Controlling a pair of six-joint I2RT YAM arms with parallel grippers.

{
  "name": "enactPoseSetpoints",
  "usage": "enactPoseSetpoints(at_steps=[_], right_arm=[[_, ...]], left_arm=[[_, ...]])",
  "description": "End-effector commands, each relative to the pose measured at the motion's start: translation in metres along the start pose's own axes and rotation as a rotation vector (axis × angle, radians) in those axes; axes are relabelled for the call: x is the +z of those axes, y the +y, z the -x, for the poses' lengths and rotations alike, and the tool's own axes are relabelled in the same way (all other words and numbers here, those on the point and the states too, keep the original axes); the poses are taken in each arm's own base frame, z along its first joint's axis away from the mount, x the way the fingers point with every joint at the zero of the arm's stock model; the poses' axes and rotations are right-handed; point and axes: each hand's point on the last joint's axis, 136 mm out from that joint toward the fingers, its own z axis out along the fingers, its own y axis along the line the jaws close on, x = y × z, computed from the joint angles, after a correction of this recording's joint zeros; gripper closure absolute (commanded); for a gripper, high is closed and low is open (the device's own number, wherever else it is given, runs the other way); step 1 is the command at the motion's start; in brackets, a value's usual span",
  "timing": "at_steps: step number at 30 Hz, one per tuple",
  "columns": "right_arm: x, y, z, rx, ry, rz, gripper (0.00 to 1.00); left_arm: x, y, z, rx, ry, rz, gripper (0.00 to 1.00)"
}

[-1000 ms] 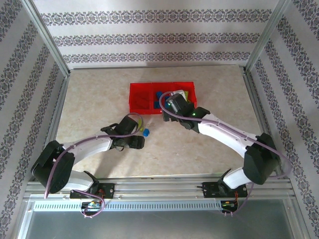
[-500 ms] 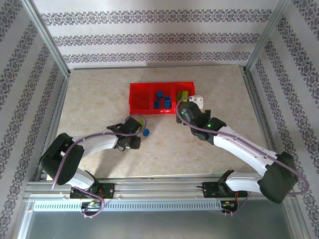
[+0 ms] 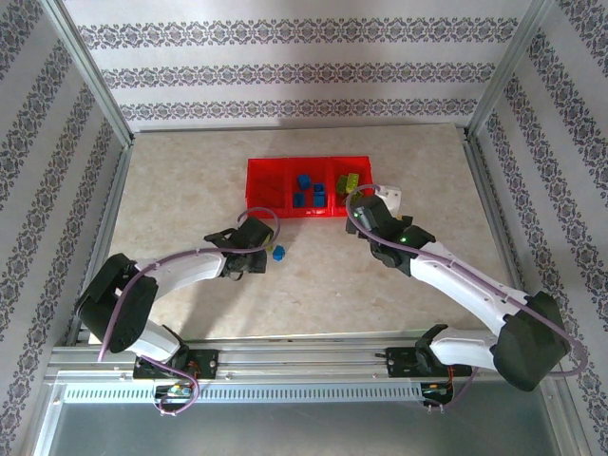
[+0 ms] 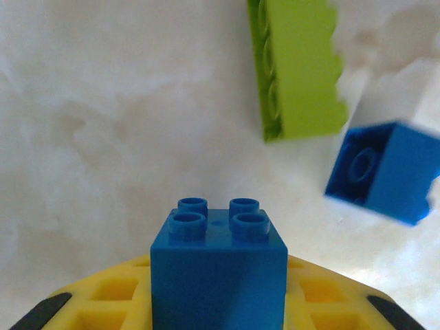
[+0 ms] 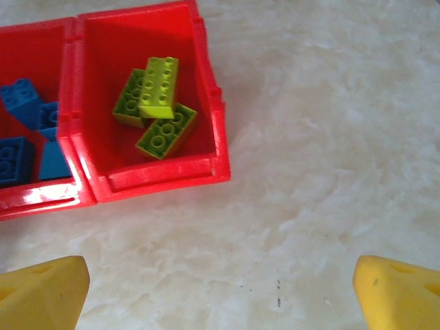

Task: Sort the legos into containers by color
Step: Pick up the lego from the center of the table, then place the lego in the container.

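While the left hand [image 4: 218,313] clamps the blue brick [image 4: 218,261] low down, a slack hold risks dropping it short of the containers [image 3: 268,195]; right hand [image 5: 220,289] spread, empty.

Right hand [image 5: 221,289] has backed off the containers [image 3: 261,190]; left hand [image 4: 220,297] edged forward.

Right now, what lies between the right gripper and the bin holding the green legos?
Nothing but bare table. In the right wrist view, the stretch from the right gripper to the bin with the green legos is clear marble.
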Motion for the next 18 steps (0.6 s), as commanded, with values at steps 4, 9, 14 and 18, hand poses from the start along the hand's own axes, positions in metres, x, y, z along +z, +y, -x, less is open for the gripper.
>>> enactPoseSetpoints(at_steps=[4, 9, 14, 18], right_arm=[[0.001, -0.007, -0.001, 0.077, 0.0, 0.017, 0.02], [-0.001, -0.013, 0.0, 0.088, -0.01, 0.008, 0.02], [-0.004, -0.021, -0.003, 0.107, -0.022, -0.005, 0.02], [-0.007, -0.026, -0.002, 0.112, -0.032, -0.005, 0.02]], left_arm=[[-0.036, -0.037, 0.091, -0.014, -0.265, -0.071, 0.81], [-0.035, -0.068, 0.134, 0.05, -0.287, -0.092, 0.81], [-0.025, -0.096, 0.161, 0.086, -0.284, -0.136, 0.79], [-0.014, -0.115, 0.176, 0.129, -0.279, -0.159, 0.77]])
